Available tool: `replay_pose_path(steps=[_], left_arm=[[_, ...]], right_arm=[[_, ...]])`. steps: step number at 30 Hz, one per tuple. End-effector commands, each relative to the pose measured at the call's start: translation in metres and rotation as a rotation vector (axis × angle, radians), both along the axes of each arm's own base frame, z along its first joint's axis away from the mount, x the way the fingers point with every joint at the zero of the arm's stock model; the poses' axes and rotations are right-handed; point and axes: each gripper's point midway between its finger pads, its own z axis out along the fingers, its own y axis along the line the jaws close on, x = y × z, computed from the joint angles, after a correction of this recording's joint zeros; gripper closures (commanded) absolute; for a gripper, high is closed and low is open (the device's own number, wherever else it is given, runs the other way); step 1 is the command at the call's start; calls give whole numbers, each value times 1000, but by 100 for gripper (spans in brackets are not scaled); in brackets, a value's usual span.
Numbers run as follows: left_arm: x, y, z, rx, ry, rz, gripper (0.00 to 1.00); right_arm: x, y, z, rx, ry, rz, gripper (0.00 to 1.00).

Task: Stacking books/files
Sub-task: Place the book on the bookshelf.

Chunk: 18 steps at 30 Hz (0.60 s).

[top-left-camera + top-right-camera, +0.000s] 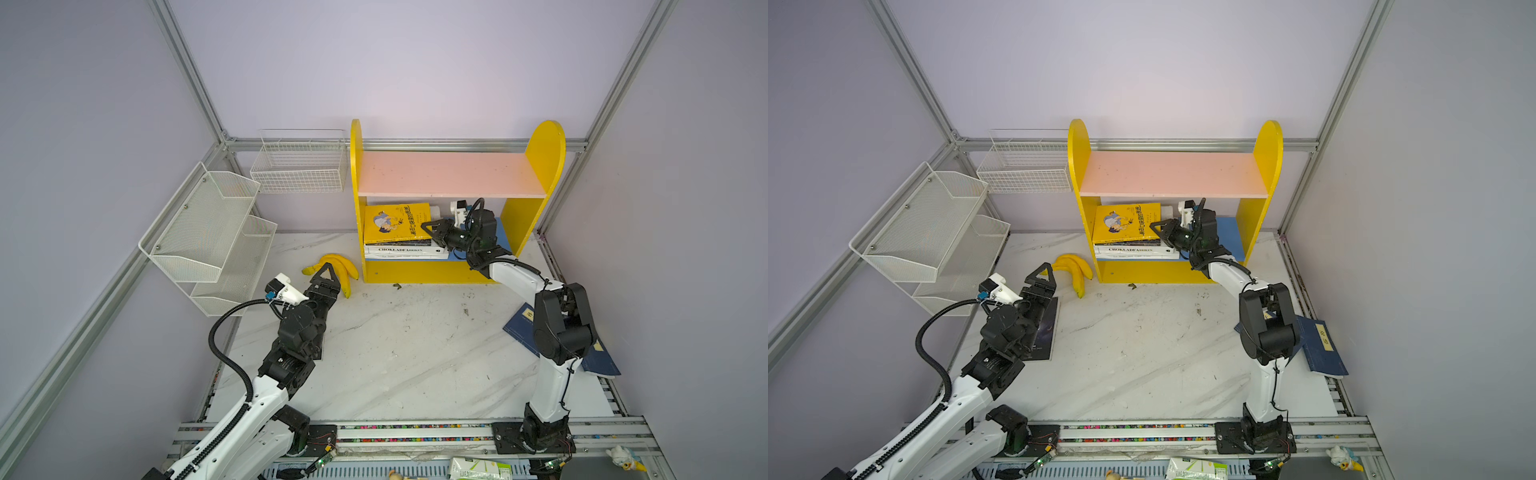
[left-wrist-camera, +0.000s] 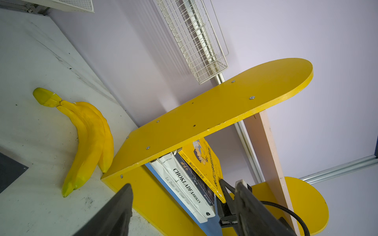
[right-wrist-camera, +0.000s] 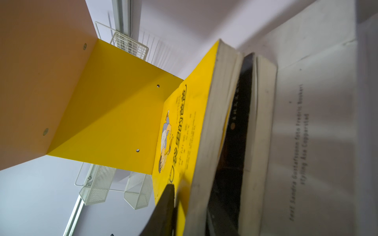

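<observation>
Right hand inside shelf's lower bay, jaws astride right edge of yellow book; one finger on the cover. Gripping or only touching: cannot tell. Yellow book tops a flat stack, with black book under it and white books beneath. Left hand open, empty, near bananas. Dark book lies on surface under left arm; navy book under right arm.

White shells and black joints are seen on both arms. A black ribbed hose is carried by the left arm, a thin wire by the right arm. The left gripper and right gripper are black.
</observation>
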Motion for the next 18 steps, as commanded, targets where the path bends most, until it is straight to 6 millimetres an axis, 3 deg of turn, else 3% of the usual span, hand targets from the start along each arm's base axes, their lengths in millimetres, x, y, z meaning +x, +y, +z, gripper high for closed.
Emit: replay_pose_path(steps=[1, 10, 18], left_arm=[[-1, 5, -20, 39, 33, 21, 23], [-5, 11, -25, 47, 45, 44, 22], [-6, 11, -26, 43, 44, 38, 22]], right_arm=[[1, 4, 19, -74, -79, -18, 68], [-2, 8, 16, -216, -93, -75, 54], [-5, 10, 17, -380, -129, -131, 46]])
